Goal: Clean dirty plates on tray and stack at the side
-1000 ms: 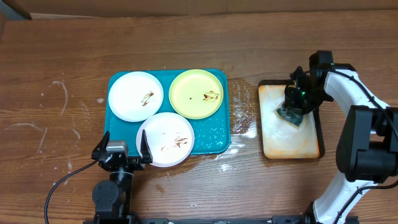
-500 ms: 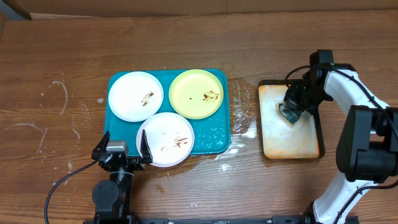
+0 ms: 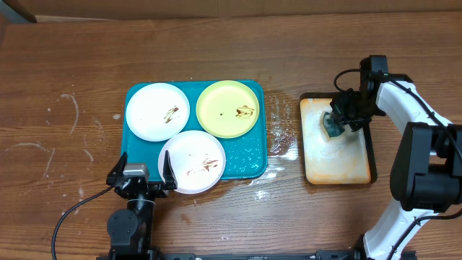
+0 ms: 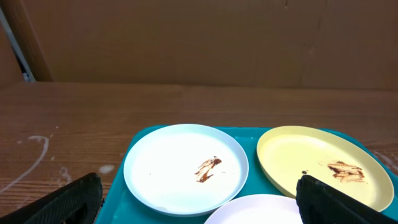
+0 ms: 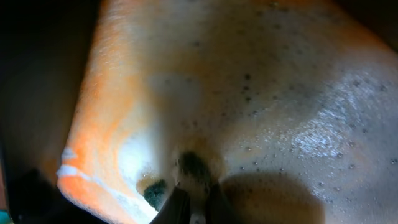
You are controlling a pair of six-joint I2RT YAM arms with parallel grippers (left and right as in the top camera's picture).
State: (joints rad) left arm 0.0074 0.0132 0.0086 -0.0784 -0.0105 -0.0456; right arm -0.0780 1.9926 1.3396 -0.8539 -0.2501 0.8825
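Three smeared plates (image 4: 186,168) lie on the teal tray (image 3: 249,160), seen from my remote station. Nearest me, at the front edge of the wooden table (image 3: 65,202), the left gripper (image 3: 142,172) hovers raised with its fingers spread wide and nothing between them. Just beyond it is the near white plate (image 3: 192,161), streaked brown and overhanging the tray's front rim.

To the right a wet patch (image 3: 280,146) darkens the wood between the teal tray and the orange-tan tray (image 3: 339,165), whose black-rimmed surface glistens with small bubbles in the right wrist view. Over its far end the right gripper (image 3: 338,121) points down, its fingers pinched nearly together on a dark green sponge (image 3: 332,127) that presses on the foamy surface.

Farther back on the teal tray, the far white plate (image 3: 157,110) and the yellow-green plate (image 3: 229,108) sit side by side, each with a small brown smear. White scuffs (image 3: 72,108) mark the bare wood to the left. A plain cardboard wall (image 4: 186,37) closes off the room behind the table.
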